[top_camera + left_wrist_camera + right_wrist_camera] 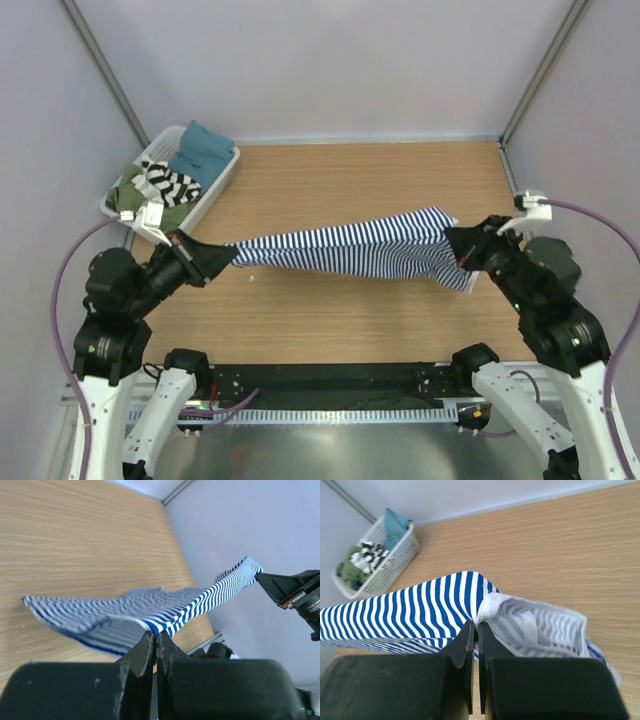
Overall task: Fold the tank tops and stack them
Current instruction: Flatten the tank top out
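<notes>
Item: navy-striped tank top (345,247), stretched taut above mid-table (350,180).
Left gripper (228,255) is pinched closed on its left end, right gripper (452,241) on its right end. The black-and-white tank top (170,182) lies in the far-left basket (220,183).

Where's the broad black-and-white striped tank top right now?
In the top view, the black-and-white striped tank top lies in the white basket at the far left corner of the table, between green cloth and teal cloth.

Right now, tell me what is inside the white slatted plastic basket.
A broad black-and-white striped garment, folded teal cloth and olive-green cloth show; anything beneath them is covered.
</notes>
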`<state>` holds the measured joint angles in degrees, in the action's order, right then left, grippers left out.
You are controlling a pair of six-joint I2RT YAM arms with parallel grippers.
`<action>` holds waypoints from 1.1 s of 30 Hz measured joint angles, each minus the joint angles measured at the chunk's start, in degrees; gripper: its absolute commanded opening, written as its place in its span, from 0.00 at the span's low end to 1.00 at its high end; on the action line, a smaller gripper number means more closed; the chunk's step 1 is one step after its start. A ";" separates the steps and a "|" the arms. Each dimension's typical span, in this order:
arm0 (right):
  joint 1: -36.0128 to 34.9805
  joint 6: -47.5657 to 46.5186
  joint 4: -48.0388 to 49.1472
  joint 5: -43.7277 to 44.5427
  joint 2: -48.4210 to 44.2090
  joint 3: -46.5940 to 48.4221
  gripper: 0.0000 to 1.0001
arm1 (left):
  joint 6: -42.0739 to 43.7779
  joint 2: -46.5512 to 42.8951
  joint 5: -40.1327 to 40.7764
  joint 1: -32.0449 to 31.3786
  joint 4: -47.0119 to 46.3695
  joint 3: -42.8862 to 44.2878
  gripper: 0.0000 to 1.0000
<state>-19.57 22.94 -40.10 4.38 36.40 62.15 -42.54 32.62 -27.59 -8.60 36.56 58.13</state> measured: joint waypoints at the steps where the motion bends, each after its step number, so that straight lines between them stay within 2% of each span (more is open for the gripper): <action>1: -0.13 0.33 -0.92 -0.83 -3.02 0.52 0.01 | -0.02 -1.60 -0.57 -0.09 1.60 1.20 0.00; 6: -0.24 0.96 -3.32 -2.23 -3.04 5.99 0.01 | 0.28 0.52 -0.83 -0.11 5.64 10.60 0.00; 10: -0.26 0.59 -4.11 -0.63 4.28 11.67 0.01 | 0.79 7.13 -0.50 -0.11 5.07 16.90 0.00; 12: -0.22 0.07 -4.07 1.90 10.49 14.71 0.01 | 0.20 12.13 -0.81 -0.11 1.16 17.55 0.00; 15: 0.00 -0.22 -1.77 4.94 18.78 15.06 0.01 | -1.49 19.71 -0.66 0.02 -5.51 14.27 0.00; 24: 0.33 0.15 6.62 6.91 41.42 6.27 0.01 | -5.70 42.93 3.72 0.11 -21.38 -3.06 0.00; 27: 0.44 0.26 9.99 7.02 46.90 6.32 0.01 | -7.02 50.01 4.35 0.11 -26.34 -4.44 0.01; 28: 0.55 0.31 11.10 7.04 48.78 6.45 0.01 | -7.08 52.11 4.52 0.11 -28.17 -4.39 0.08; 30: 0.83 0.35 12.96 7.06 52.22 7.06 0.01 | -7.23 55.36 4.76 0.13 -30.84 -4.24 0.13; 33: 1.20 0.33 15.15 7.04 56.30 7.82 0.01 | -7.41 58.84 5.18 0.13 -33.75 -3.85 0.13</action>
<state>-18.37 23.27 -24.95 11.42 92.71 69.97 -49.95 91.46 -22.41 -8.47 2.81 54.28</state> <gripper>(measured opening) 0.063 0.132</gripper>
